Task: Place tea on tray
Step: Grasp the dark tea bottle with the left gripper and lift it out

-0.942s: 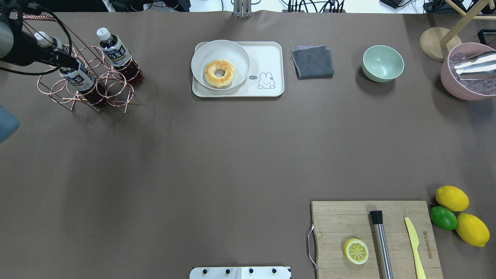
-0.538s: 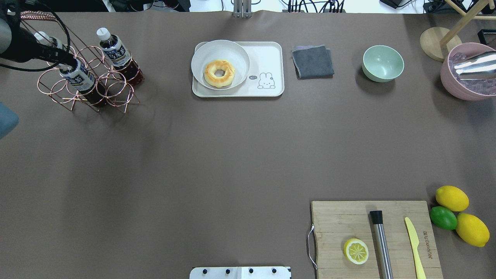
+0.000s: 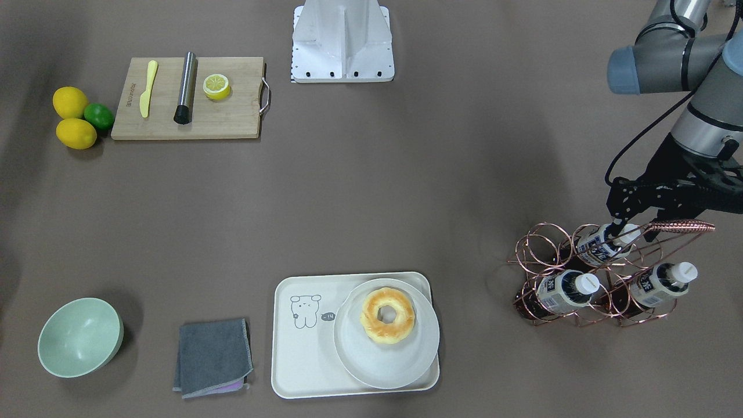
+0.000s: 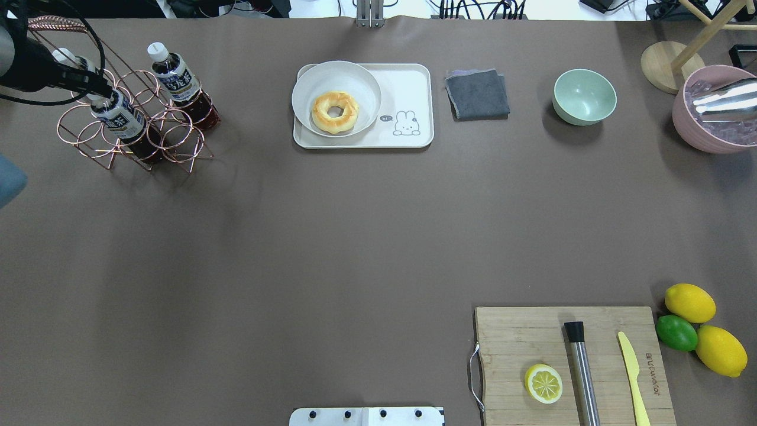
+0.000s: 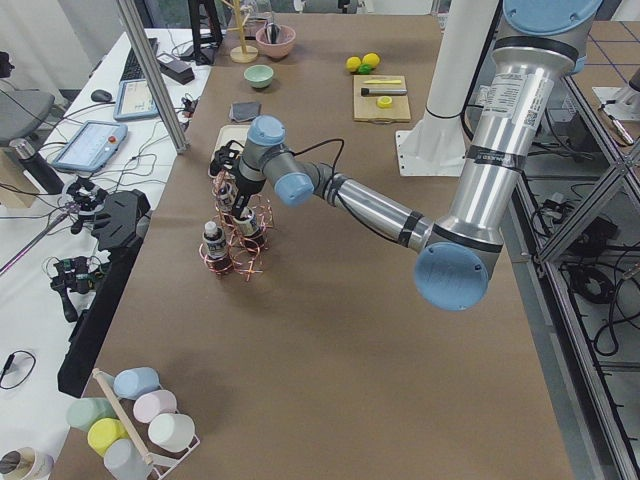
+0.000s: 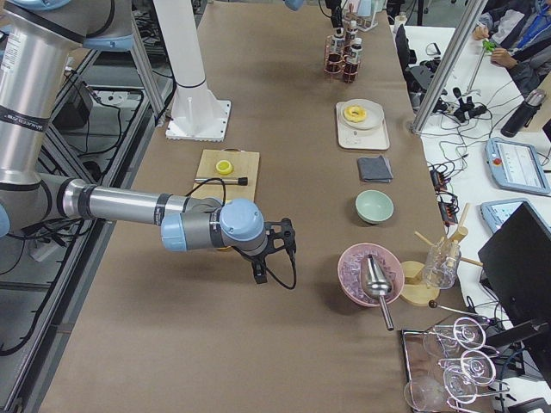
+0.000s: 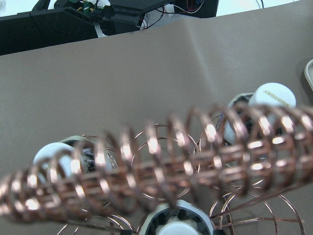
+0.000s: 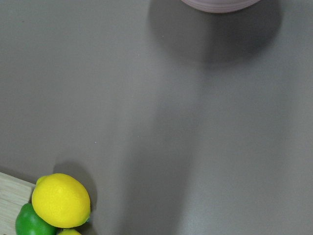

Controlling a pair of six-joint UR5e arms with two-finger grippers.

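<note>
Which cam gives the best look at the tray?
Exterior front-facing: the tray shows large and whole, with the bear drawing and bare half clear beside the plate holding the donut. Overhead exterior shows it whole too, slightly smaller. Both side views show it small and far; neither wrist view shows it clearly.

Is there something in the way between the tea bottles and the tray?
Nothing visible lies on the table between them. But the tea bottles stand inside the rings of a copper wire rack, and a plate with a doughnut covers the tray's half nearer the rack; its far half is free.
</note>
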